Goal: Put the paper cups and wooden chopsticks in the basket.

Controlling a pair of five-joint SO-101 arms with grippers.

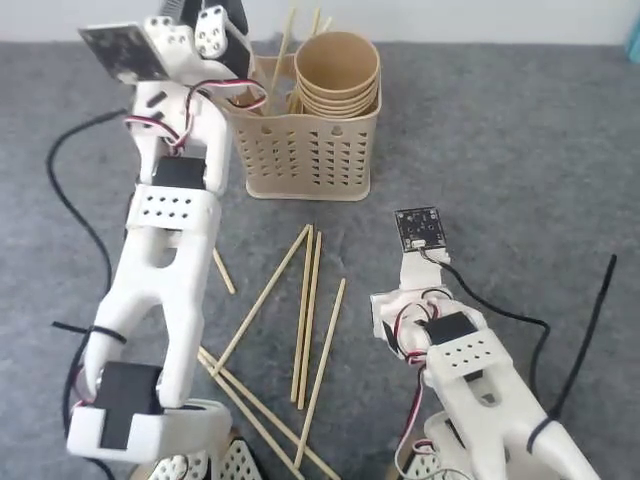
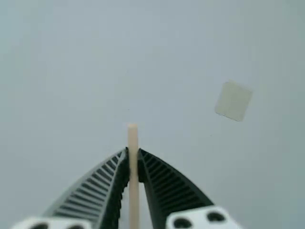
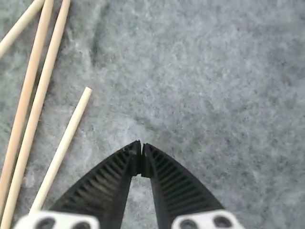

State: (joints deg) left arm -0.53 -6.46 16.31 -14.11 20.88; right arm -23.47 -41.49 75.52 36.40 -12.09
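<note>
The left claw (image 2: 133, 155) is clenched on a stick (image 2: 132, 136). Ribbed black jaws pinch it from both sides, and its blunt, square-cut tip pokes out just past the fingertips, aimed at a plain pale wall (image 2: 95, 57). In the high view that arm (image 1: 165, 270) reaches far forward, its wrist up beside the near corner of the basket (image 1: 310, 160). The basket is tan plastic and boxy, its walls punched with rows of small holes. Inside sits a stack of cups (image 1: 337, 65), brown paper with round rims nested one in another, filling the side away from the arm. A few thin basket sticks (image 1: 284, 50) lean up out of it beside them.

Over to the right claw (image 3: 142, 153): shut tight with nothing between its jaws, tips meeting over the carpet (image 3: 214, 86), a grey, fuzzy, matted pile. Loose sticks (image 3: 62, 138) lie beside it, close but not touching. They are pale smooth wood, straight and slim, and the nearest ends in a flat-cut tip. From the high view they are scattered on the carpet between the two arms, several nearly parallel and others crossing lower down.
</note>
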